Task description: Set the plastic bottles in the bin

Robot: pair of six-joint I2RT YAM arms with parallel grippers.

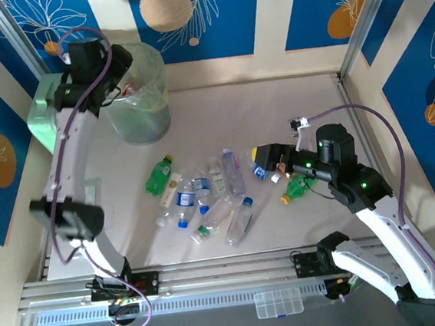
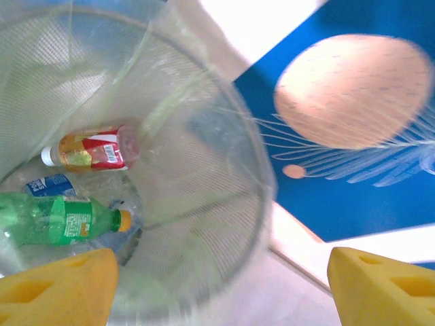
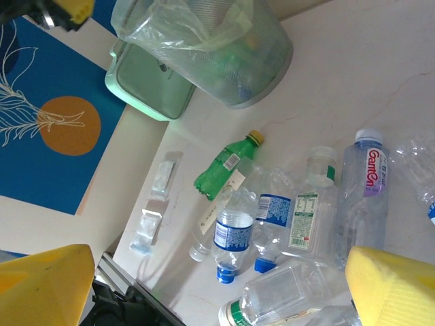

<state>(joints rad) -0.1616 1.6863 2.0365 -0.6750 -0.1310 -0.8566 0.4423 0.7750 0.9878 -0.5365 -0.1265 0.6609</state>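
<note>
right gripper is spread wide and empty, sitting at the right edge of the bottles strewn mid-table, so it's way nearer than the left gripper, which hangs open and empty over the bin at the far left

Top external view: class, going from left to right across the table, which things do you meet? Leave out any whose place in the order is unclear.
mint-green container → bin → tall clear bottle → green bottle with an orange cap
</note>
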